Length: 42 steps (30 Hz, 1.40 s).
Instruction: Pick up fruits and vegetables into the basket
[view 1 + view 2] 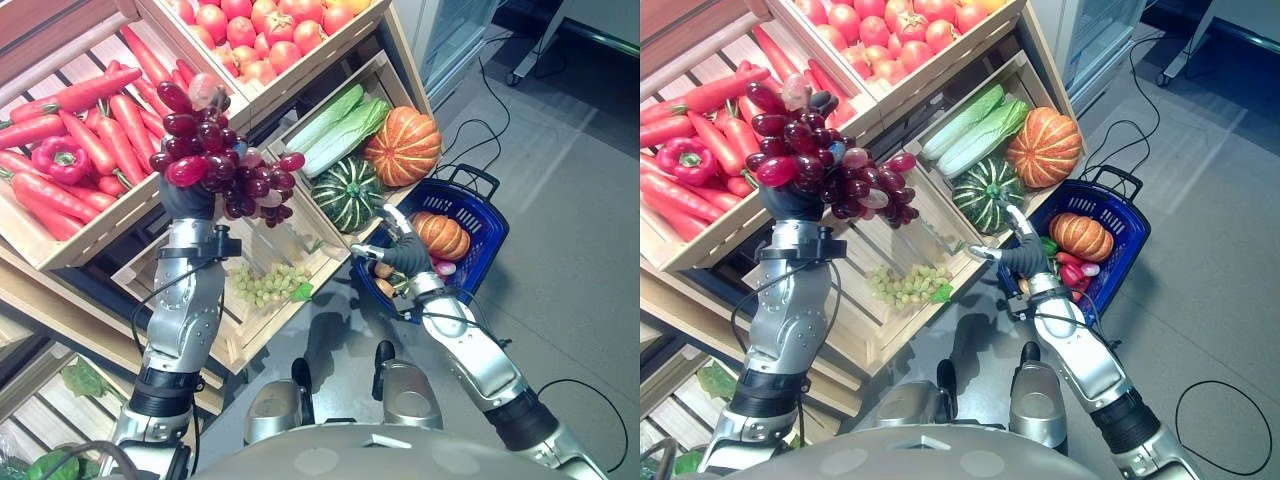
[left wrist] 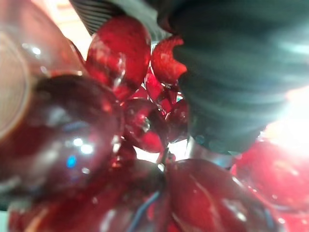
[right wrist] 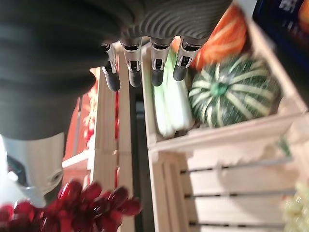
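Observation:
A big bunch of red grapes hangs in the air over the wooden crates, with my left hand shut on it from below. In the left wrist view the grapes press close against the hand's dark cover. The blue basket stands on the floor at the right and holds a small orange pumpkin and other produce. My right hand hovers at the basket's near left rim, open; its fingers are straight and hold nothing.
The tilted crates hold carrots with a red pepper, red round fruits, green grapes, and a striped green squash, an orange pumpkin and cabbage. Grey floor lies right of the basket.

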Motion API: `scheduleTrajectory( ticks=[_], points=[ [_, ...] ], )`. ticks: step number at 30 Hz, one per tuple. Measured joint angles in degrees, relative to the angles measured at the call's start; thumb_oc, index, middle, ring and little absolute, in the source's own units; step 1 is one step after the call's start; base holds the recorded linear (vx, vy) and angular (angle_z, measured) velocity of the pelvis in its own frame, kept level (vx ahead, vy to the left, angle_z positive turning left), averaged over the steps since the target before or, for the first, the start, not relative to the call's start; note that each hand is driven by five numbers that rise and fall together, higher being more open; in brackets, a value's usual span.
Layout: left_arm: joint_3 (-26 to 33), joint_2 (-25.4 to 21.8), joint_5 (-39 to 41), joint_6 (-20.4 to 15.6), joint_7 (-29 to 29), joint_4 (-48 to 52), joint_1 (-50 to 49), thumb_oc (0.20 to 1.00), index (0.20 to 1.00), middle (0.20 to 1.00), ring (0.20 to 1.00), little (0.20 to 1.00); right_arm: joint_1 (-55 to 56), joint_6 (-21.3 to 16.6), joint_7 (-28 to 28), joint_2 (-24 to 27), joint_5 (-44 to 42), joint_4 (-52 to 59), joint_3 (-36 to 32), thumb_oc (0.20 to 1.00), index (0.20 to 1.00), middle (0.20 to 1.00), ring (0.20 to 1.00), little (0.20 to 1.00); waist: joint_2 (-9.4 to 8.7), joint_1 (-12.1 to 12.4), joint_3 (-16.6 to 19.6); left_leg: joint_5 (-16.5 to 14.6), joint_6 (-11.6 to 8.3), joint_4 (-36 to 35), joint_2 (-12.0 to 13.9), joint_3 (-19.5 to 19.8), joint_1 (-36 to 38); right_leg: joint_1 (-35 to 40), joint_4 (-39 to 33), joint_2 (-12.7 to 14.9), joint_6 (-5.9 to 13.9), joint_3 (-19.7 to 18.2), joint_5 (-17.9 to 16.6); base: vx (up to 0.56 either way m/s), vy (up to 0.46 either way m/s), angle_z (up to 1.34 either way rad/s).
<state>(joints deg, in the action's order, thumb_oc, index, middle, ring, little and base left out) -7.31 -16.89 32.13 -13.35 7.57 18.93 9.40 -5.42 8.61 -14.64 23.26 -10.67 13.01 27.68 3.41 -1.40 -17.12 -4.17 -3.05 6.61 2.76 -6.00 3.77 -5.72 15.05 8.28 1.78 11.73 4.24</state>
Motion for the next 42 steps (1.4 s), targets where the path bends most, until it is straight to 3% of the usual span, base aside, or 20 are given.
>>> scheduleTrajectory(
  ticks=[10,21,34,42],
  points=[
    [-4.3,0.0,-0.7,7.2,-5.2,0.0,2.7,0.200,0.200,0.200,0.200,0.200,-5.9,-1.3,2.2,-2.0,-1.0,-1.0,2.7,1.000,1.000,1.000,1.000,1.000,0.01,1.2,0.0,0.0,-0.02,0.0,0.0,0.6,0.0,0.5,-0.1,0.0,-0.01,0.6,0.0,0.01,-0.012,0.02],
    [-4.5,-0.6,-0.6,8.3,-4.8,0.0,2.7,0.200,0.200,0.200,0.200,0.200,-8.1,-3.8,0.8,-1.8,2.9,-1.8,3.8,1.000,1.000,1.000,1.000,1.000,0.03,1.5,0.0,0.0,-0.02,0.2,0.0,1.4,0.5,2.1,-0.8,0.1,0.07,1.5,0.1,0.01,-0.006,0.04],
    [-6.7,-0.5,0.6,9.8,-5.7,-0.4,2.7,0.200,0.200,0.200,0.200,0.200,-11.2,-3.9,1.6,-2.0,6.2,-2.6,4.9,1.000,1.000,1.000,1.000,1.000,0.01,3.0,0.0,0.0,-0.02,0.8,0.0,1.8,0.4,2.4,-0.2,0.3,0.05,1.8,0.1,0.00,-0.002,0.01],
    [-8.8,-0.5,1.8,11.5,-7.8,-0.6,2.7,0.200,0.200,0.200,0.200,0.200,-11.3,-2.3,7.5,-2.1,2.9,-3.7,7.0,1.000,1.000,1.000,1.000,1.000,-0.19,3.3,0.1,0.0,-0.01,1.4,-0.1,2.8,0.2,3.1,0.1,0.5,0.02,2.6,0.1,0.02,-0.019,0.05]
  ],
)
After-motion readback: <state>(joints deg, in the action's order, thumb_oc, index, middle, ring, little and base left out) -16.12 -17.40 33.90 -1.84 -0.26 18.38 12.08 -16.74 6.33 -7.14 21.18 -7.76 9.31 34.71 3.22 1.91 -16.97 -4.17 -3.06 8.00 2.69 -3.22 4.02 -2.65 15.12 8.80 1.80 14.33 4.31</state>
